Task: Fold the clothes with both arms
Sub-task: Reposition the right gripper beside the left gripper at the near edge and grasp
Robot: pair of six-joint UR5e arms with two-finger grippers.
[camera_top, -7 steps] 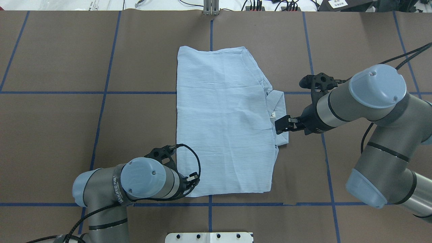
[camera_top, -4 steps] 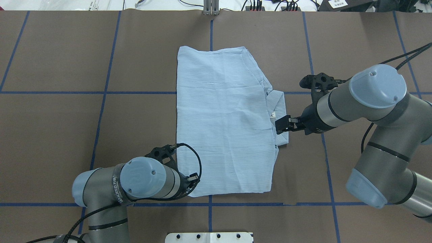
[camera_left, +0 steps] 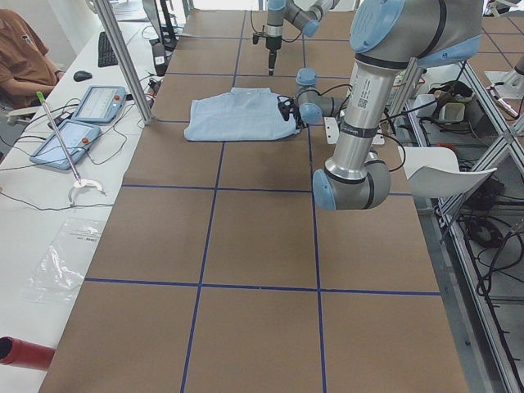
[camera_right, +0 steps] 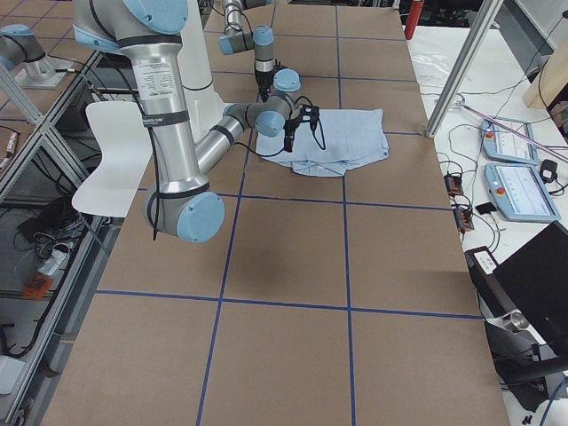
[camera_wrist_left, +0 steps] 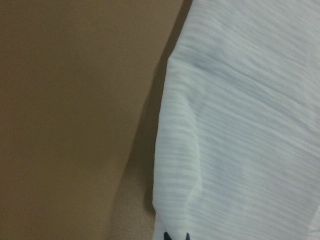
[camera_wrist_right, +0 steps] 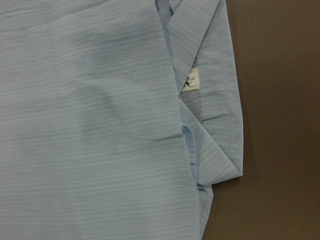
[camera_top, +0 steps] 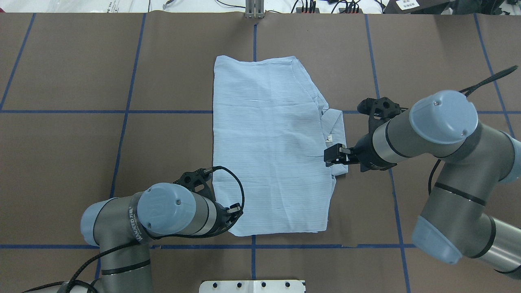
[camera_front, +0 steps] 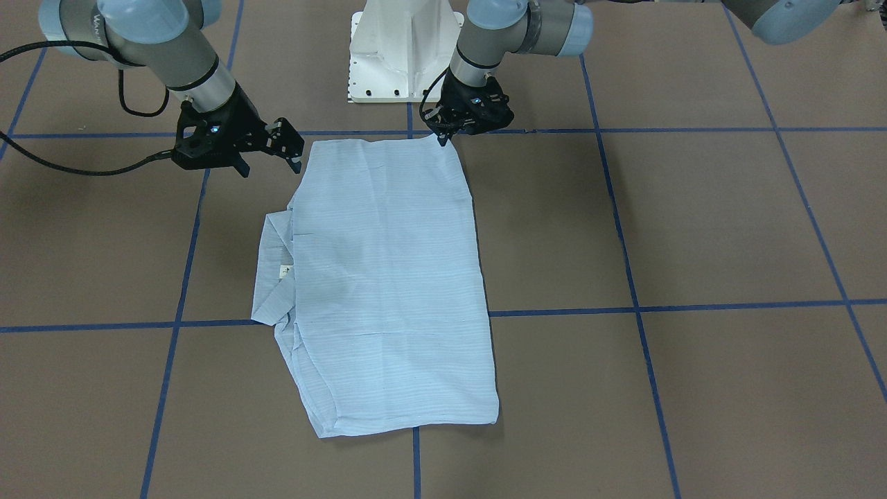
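Observation:
The light blue shirt (camera_top: 268,150) lies folded into a long rectangle on the brown table, also in the front-facing view (camera_front: 388,277). Its collar and white neck label (camera_top: 329,138) stick out at its right edge. My left gripper (camera_front: 442,138) is down at the shirt's near left corner, its fingertips (camera_wrist_left: 167,236) close together on the cloth edge. My right gripper (camera_front: 269,161) is open and hovers well above the shirt's right edge, near the collar (camera_wrist_right: 215,100). The right wrist view shows no fingers.
The white pedestal base (camera_front: 405,48) stands at the table's near edge between the arms. Blue tape lines (camera_top: 122,112) cross the brown cover. A side bench with tablets (camera_left: 82,119) and a seated person (camera_left: 20,57) lies beyond the far edge.
My right arm has barely moved, its open gripper still over the shirt's right edge. My left gripper has closed and risen slightly, still at the corner.

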